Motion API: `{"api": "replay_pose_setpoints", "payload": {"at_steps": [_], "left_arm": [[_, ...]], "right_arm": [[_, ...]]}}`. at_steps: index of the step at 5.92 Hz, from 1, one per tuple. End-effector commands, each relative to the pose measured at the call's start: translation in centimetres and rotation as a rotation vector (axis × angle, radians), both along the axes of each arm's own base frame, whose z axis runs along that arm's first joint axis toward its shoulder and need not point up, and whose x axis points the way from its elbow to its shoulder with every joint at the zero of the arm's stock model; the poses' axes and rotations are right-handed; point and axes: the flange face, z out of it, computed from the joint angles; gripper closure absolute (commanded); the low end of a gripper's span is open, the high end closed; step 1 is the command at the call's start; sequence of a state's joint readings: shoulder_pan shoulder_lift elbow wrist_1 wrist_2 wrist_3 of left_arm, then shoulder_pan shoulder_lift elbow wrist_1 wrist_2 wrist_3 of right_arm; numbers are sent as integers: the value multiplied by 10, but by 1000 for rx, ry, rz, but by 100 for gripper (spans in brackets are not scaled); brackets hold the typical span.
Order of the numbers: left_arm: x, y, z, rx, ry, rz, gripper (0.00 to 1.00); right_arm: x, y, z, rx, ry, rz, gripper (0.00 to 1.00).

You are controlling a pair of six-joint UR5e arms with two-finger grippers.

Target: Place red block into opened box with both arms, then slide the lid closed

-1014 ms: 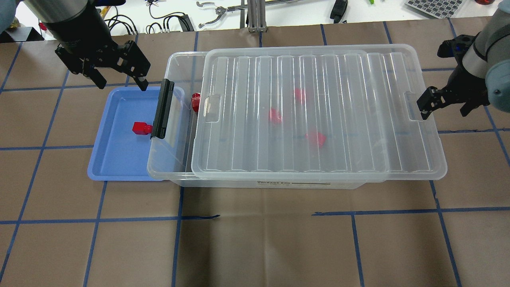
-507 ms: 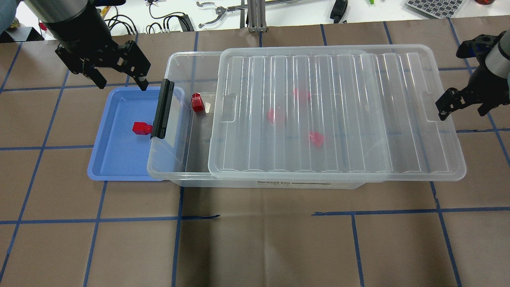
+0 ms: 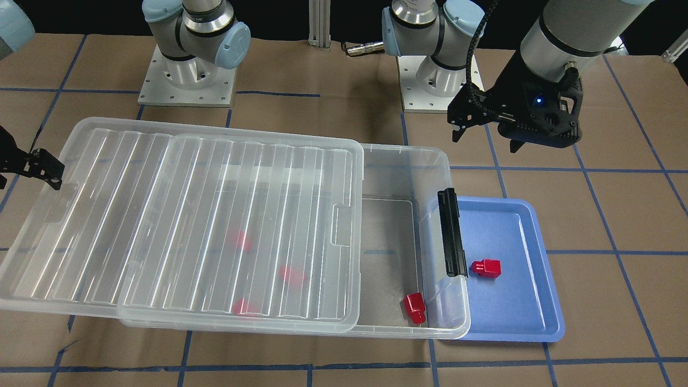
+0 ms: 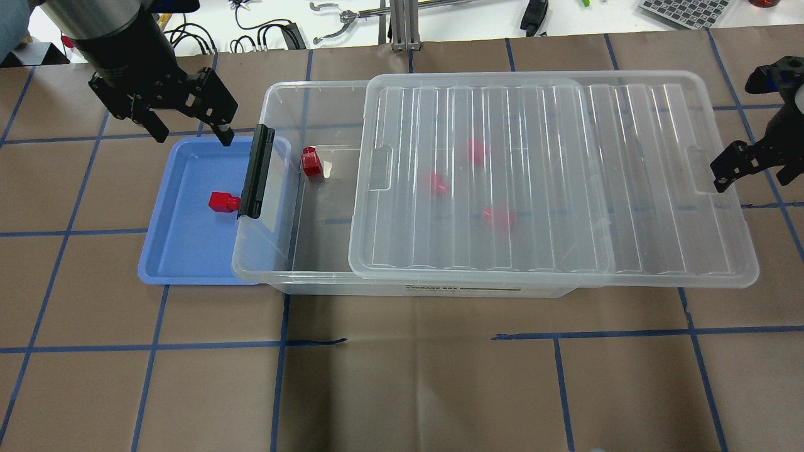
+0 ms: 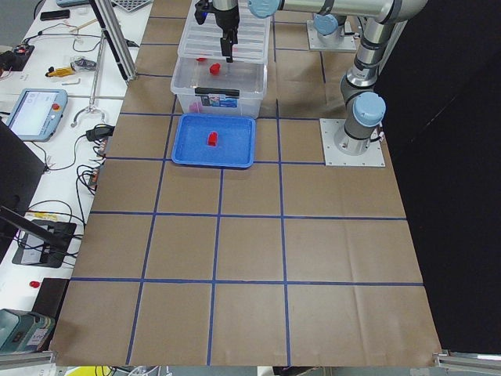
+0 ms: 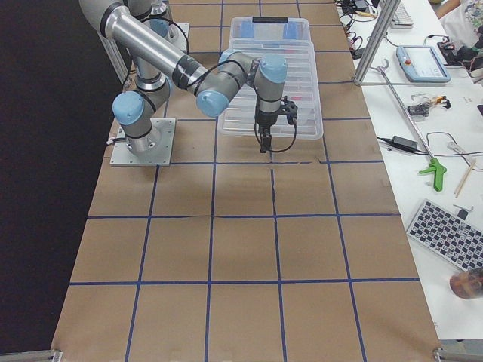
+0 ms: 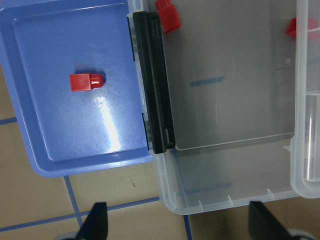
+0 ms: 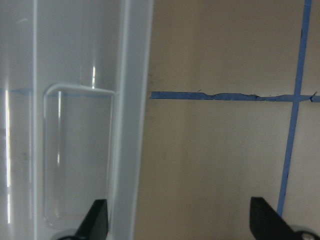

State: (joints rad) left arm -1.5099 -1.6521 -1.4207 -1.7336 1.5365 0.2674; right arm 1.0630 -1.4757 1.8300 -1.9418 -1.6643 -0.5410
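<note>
The clear box (image 4: 377, 290) lies across the table with its black latch end over the blue tray. Its ribbed lid (image 4: 553, 188) sits shifted right, overhanging the box's right end and leaving the left end uncovered. One red block (image 4: 223, 201) lies in the tray, another (image 4: 310, 161) in the uncovered part of the box, and three show blurred under the lid. My right gripper (image 4: 752, 179) is open and straddles the lid's right rim; one finger (image 8: 97, 220) sits by the tab recess. My left gripper (image 4: 191, 135) hangs open and empty above the tray's far corner.
The blue tray (image 4: 188, 263) sits at the box's left end, partly under it. Cables, tools and a keyboard lie on the white bench (image 4: 452, 16) beyond the table. Brown paper with blue tape lines covers the table (image 4: 402, 376).
The lid has slid to the right along with my right gripper, uncovering more of the box's left end and the red block there. My left gripper has hardly moved.
</note>
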Motion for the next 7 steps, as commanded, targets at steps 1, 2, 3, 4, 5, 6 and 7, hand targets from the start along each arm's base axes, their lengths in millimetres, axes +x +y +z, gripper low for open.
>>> {"api": "replay_pose_setpoints", "payload": {"at_steps": [1, 2, 3, 4, 5, 6, 7], "left_arm": [[2, 0, -3, -2, 15, -210, 1], [11, -1, -4, -5, 29, -346, 1], [31, -5, -4, -11, 43, -438, 1], [45, -7, -5, -16, 59, -585, 1], [56, -9, -8, -16, 76, -709, 1], [68, -14, -14, -2, 73, -798, 1], [79, -16, -18, 9, 79, -892, 1]], "right_arm": [[-9, 2, 2, -4, 1, -7, 0], [-8, 3, 12, -18, 12, -19, 0], [0, 4, 34, -58, 15, -58, 0], [26, -6, 64, -87, -9, -55, 0], [80, -22, 107, -98, -24, -42, 0], [129, -29, 136, -83, -39, -58, 0], [201, -26, 169, -94, -60, -67, 0]]}}
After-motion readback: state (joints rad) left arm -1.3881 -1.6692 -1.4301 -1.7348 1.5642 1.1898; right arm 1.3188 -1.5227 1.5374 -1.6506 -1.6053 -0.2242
